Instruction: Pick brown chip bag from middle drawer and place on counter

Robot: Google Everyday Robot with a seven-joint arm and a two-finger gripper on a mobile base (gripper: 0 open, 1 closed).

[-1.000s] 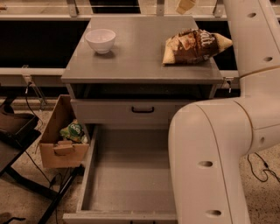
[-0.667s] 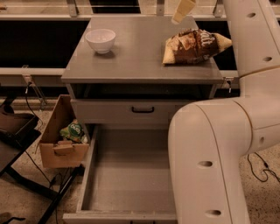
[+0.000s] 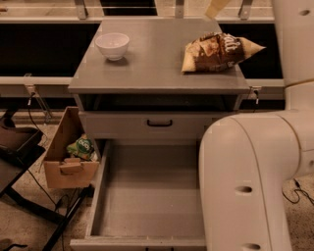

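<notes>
The bag point(image 3: 219, 51) lies on the counter point(image 3: 157, 68), at its right side, across from a white bowl point(image 3: 112, 45). The gripper point(image 3: 216, 7) hangs above the counter's back edge, just beyond the bag and clear of it; how far its jaws are open I cannot tell. Below, the drawer point(image 3: 147, 196) stands pulled out.

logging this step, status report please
Gripper at top edge, above flat grey counter's back right. Crinkly brown chip bag lying on counter, right side. White bowl apart, left; wide grey middle drawer open.
</notes>
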